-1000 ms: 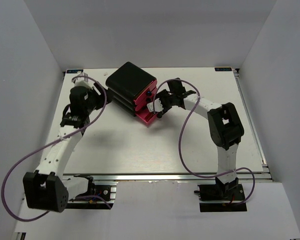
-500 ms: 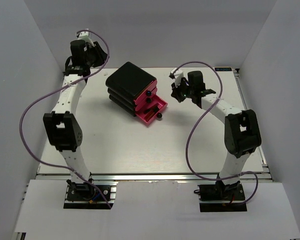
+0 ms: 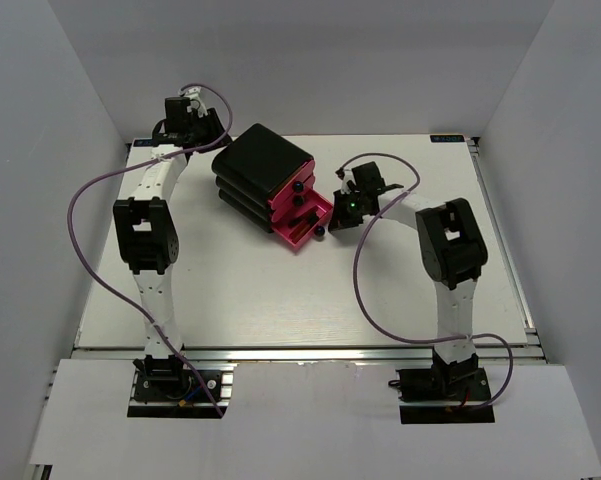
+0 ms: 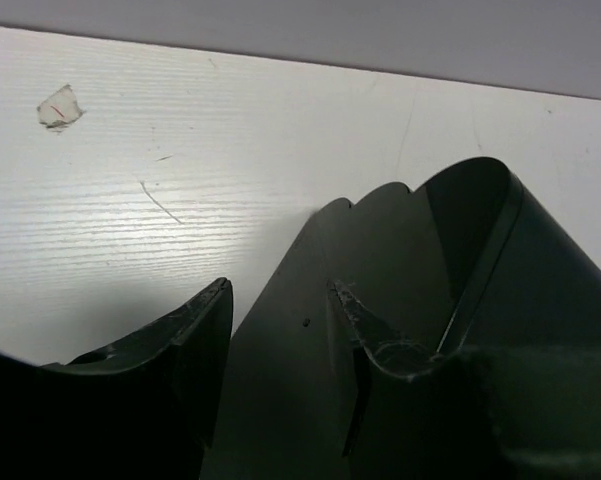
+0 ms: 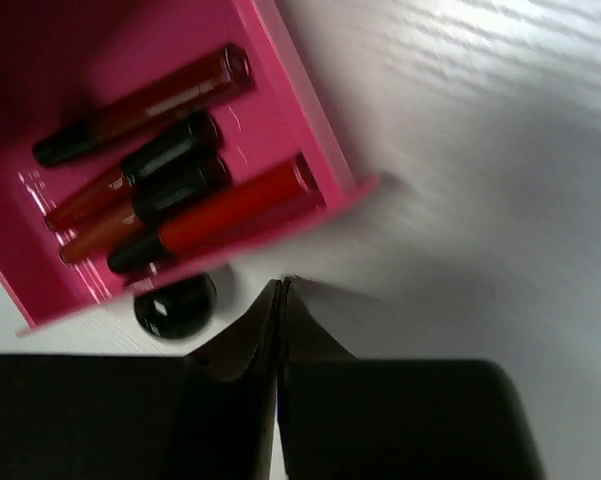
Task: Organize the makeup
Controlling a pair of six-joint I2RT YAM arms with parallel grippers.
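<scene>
With the right gripper clenched empty by the drawer knob and the left gripper released behind the black box, a closing shove may skid the box.

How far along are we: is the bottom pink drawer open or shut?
Open: the drawer juts from the black box, lipstick tubes lying exposed inside.

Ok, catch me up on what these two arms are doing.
Lipstick tubes lie in the pulled-out bottom drawer of the black box with pink drawers. The right gripper hovers shut and empty just outside that drawer's front. The left gripper sits with jaws apart by the box's far-left side, holding nothing.
</scene>
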